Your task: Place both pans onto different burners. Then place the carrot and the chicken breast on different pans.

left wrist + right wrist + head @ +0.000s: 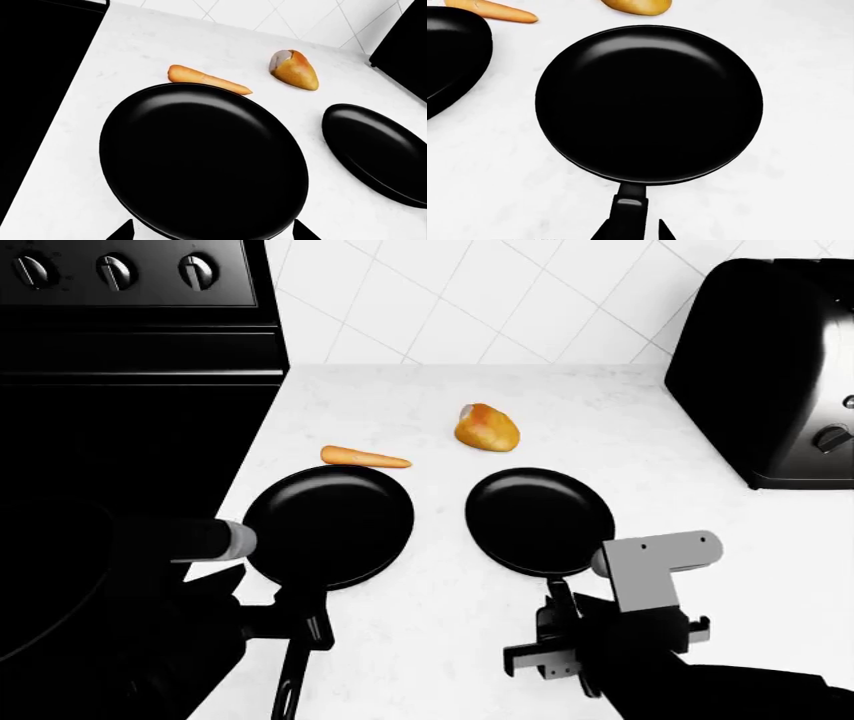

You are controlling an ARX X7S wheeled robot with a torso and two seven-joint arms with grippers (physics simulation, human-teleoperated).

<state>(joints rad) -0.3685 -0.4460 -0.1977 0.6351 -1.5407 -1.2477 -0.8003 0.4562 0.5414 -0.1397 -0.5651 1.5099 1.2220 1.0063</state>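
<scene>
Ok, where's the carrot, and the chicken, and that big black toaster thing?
carrot (364,457): head view, on the middle of its orange body.
chicken breast (487,429): head view, on its golden rounded side.
toaster (774,370): head view, on its glossy black front.

A white marbled countertop (400,640) carries everything here, running between a black stove (134,390) on one side and a black toaster (774,380) standing on it at the other. Two black pans sit side by side on it, apart from each other, the left pan (330,525) and the right pan (541,521), both with handles pointing toward the robot. Beyond them, nearer the tiled wall, lie the carrot (364,457), just behind the left pan's rim, and the chicken breast (486,428), a little farther back between the two pans.
</scene>
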